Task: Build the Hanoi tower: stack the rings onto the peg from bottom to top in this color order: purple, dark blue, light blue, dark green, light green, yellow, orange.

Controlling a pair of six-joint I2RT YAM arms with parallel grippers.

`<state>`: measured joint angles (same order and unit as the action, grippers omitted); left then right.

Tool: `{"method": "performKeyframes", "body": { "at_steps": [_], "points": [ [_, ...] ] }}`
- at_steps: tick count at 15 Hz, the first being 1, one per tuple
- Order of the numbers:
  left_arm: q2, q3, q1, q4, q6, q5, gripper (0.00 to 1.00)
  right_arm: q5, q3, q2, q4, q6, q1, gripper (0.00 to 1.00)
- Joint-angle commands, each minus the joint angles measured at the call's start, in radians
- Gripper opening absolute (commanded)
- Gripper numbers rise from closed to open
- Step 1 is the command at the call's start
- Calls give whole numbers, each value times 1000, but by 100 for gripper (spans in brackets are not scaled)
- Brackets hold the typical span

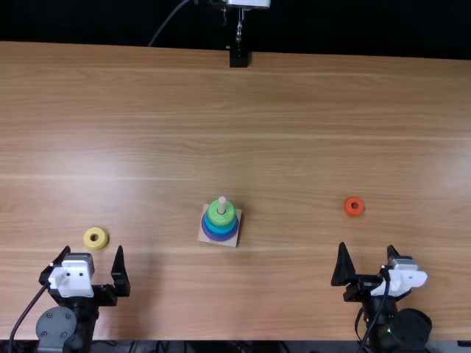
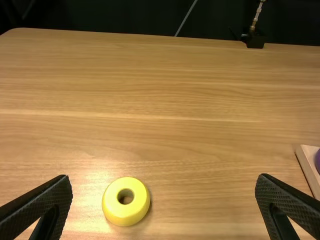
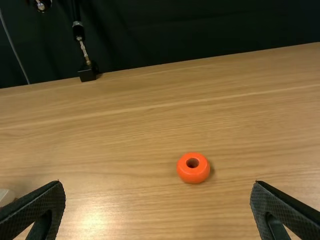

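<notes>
Ring stack point(image 1: 221, 216) around the peg point(image 1: 222, 201), seemingly purple lowest; left gripper point(image 1: 93, 249), right gripper point(image 1: 366, 246) both wide.

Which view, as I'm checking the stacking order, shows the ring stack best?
The top view: the ring stack appears whole, with its peg. The left wrist view catches part of the base and a sliver of the purple ring; the right, an unclear pale shape at its edge.

Table point(image 1: 294, 147) well lit, backdrop point(image 1: 353, 26) near-black. Top view: diffuse glare beyond the yellow ring point(image 1: 101, 240). Left wrist view: glare beside that ring, small soft shadow at its base.
</notes>
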<state>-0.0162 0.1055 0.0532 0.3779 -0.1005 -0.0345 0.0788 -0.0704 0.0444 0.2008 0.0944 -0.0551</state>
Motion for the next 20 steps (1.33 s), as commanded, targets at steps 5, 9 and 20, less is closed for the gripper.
{"method": "performKeyframes", "body": {
  "at_steps": [5,9,20],
  "points": [
    [16,-105,11,79,14,3,100,8,50,-23,14,-140,5,100],
    [16,-105,11,81,14,3,100,10,52,-44,89,-140,-9,100],
    [16,-105,11,79,14,3,100,10,52,-44,132,-144,-9,100]
  ]
}}
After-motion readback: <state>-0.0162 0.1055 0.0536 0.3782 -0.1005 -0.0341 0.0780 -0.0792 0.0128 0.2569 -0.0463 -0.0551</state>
